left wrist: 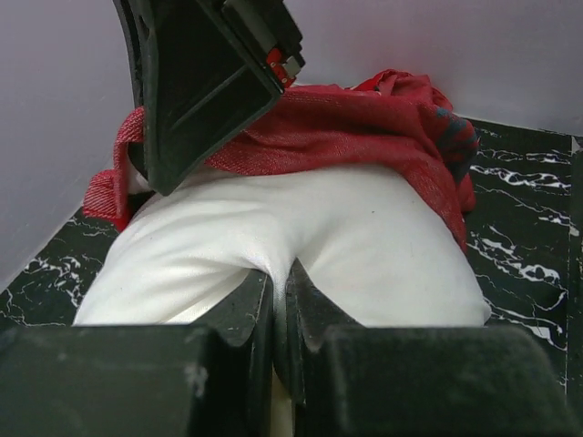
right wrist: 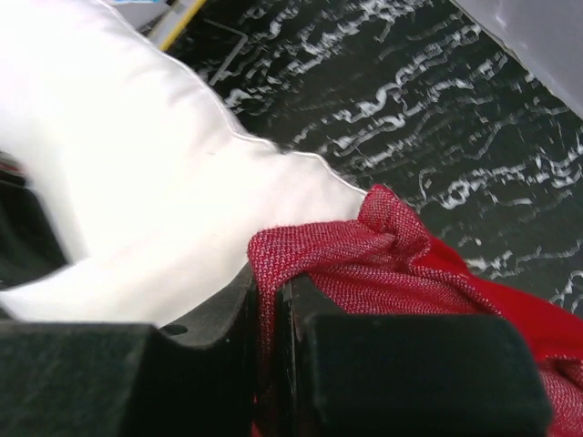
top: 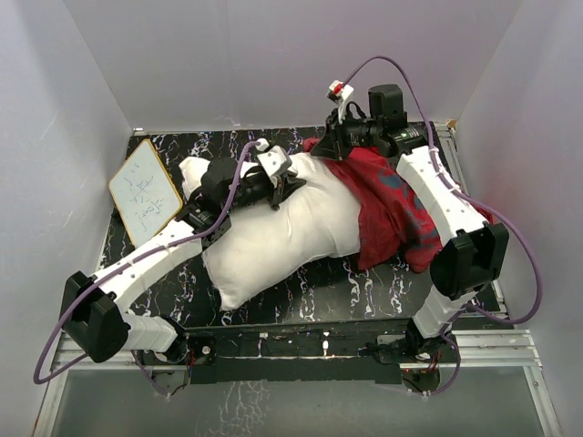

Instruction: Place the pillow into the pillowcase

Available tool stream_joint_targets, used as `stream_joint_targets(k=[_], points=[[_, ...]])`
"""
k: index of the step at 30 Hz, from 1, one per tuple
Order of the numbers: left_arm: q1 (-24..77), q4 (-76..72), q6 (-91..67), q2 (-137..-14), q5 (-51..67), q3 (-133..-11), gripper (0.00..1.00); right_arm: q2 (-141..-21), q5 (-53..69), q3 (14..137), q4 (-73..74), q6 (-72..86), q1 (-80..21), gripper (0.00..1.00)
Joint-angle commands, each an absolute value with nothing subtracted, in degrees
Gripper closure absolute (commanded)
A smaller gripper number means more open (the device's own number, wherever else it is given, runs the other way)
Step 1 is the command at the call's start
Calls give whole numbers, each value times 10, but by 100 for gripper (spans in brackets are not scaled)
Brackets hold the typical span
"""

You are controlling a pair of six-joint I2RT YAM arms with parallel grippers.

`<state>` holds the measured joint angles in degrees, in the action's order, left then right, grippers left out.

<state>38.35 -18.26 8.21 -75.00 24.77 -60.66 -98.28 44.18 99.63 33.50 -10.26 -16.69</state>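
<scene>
White pillow (top: 282,228) lying on blk table (top: 364,291), 1 end sitting under red pillowcase (top: 392,209); L gripper (left wrist: 281,270) pinching pillow fabric, R gripper (right wrist: 271,280) pinching pillowcase edge, jaws nearly touching.

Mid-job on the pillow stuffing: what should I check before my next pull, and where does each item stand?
1. Left gripper shut on pillow fabric: ok.
2. Right gripper shut on pillowcase edge: ok.
3. Pillowcase over the pillow's right-hand end: ok, though most of the pillow is uncovered.
4. Pillowcase opening wrapped around the pillow's underside: cannot tell.
5. Small whiteboard apart from the left arm: cannot tell, they look close.
</scene>
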Motion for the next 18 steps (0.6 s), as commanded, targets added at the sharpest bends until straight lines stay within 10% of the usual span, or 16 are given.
stream_joint_targets(k=[1, 8, 16, 18], points=[[371, -312, 71, -769, 254, -648, 100, -916, 551, 1006, 228, -24, -208, 91], [323, -363, -69, -824, 225, -554, 98, -953, 417, 951, 311, -82, -155, 66], [276, -214, -146, -836, 145, -551, 29, -807, 467, 890, 323, -192, -88, 3], [266, -155, -151, -814, 140, -565, 17, -749, 477, 849, 314, -222, -71, 1]])
